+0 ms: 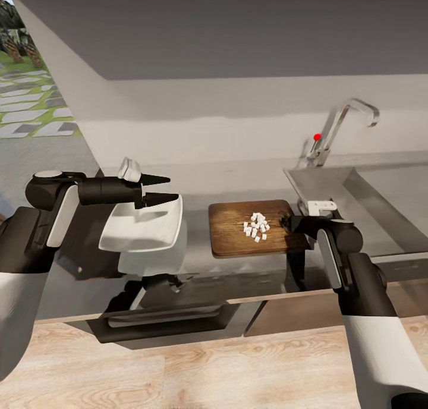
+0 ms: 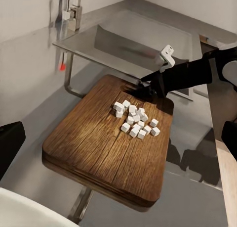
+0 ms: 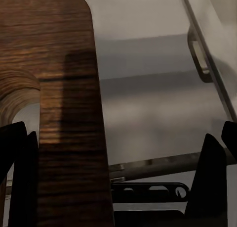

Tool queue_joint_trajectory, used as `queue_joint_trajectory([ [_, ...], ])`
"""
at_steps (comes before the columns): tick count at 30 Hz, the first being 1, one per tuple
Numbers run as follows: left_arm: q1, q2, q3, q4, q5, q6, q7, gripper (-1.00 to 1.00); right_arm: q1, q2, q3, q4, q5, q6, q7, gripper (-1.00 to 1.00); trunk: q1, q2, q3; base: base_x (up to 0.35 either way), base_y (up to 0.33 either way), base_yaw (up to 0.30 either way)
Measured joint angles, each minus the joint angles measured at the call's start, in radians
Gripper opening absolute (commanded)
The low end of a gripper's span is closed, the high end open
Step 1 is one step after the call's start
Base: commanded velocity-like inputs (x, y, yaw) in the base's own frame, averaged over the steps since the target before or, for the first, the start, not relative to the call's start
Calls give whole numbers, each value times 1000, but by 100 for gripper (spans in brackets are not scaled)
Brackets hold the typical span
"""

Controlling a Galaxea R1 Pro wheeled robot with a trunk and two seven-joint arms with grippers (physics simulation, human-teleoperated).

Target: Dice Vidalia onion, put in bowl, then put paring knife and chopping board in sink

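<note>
The chopping board (image 1: 238,239) lies on the grey countertop (image 1: 196,186) between the bowl and the sink (image 1: 380,195). The Vidalia onion is a heap of small white cubes (image 1: 256,225) near the board's middle, also clear in the left wrist view as diced onion (image 2: 135,121) on the board (image 2: 94,153). My right gripper (image 1: 288,223) is at the board's right edge, open, its fingers (image 3: 212,172) wide apart astride the board's end (image 3: 69,113). My left gripper (image 1: 169,189) hovers open and empty over the white bowl (image 1: 142,227). The paring knife is out of view.
The chrome tap (image 1: 348,120) with its red knob (image 1: 317,137) stands behind the sink's left corner. A pale wall runs behind the counter. Dark cabinets (image 1: 178,320) sit below the pale front edge, with wood floor in front.
</note>
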Motion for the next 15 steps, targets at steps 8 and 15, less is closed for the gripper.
queue_joint_trajectory([
  [8, 0, 0, 0, 0, 0, 0, 0, 100, 0, 0, 0, -3, -8, -1, 0, -100, 0, 0, -2, 0, 0, 0],
  [15, 0, 0, 0, 0, 0, -1, 0, 100, 0, 0, 0, -3, -8, -1, 0, -100, 0, 0, -2, 0, 0, 0],
])
